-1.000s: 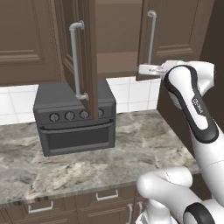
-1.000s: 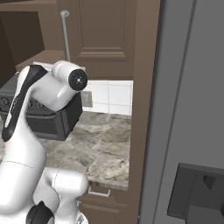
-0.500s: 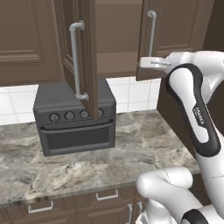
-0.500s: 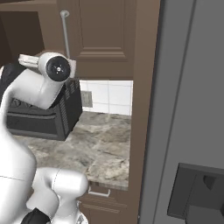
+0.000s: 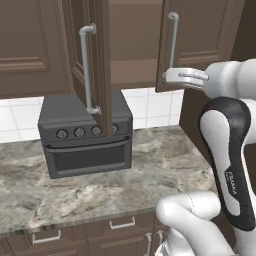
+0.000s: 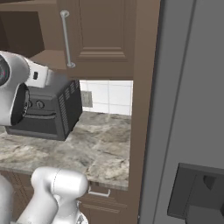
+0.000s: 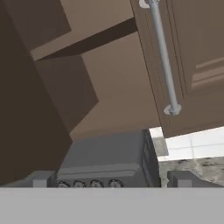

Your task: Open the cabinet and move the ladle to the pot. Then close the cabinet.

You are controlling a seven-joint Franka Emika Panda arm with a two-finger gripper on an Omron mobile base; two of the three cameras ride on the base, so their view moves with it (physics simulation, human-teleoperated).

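Drawing back from the cabinet point(image 5: 130, 45), the tool point(image 5: 172, 76) hangs with its jaws spread wide and nothing between them, level with the cabinet's lower edge and just in front of the right door's bottom corner. The left door point(image 5: 95, 65) stands swung out toward the robot, edge-on over the toaster oven point(image 5: 85, 132); the right door point(image 5: 200, 40) looks shut or nearly so, its bar handle point(image 5: 173, 42) running vertically just above the tool.

The coming move turns on 1 relation: the open cabinet bay lies up and to the left of the tool, between the 2 doors. Judging from the frames, the tool must rise and travel leftward past the right door's edge to get inside. The ladle cannot be made out anywhere; it is presumably on the shelf within, hidden by the door and the shadowed interior, so its long axis cannot be told. The pot is not visible either.

The hand view adds what the base views lack: it looks up into the cabinet interior point(image 7: 87, 78), showing the bare underside of a shelf and the back wall, with the right door's handle point(image 7: 164, 57) close on the right and the oven's knobs point(image 7: 87, 183) below. The right base view shows the arm point(image 6: 17, 87) raised in front of the oven's top, close to the right door point(image 6: 100, 30).
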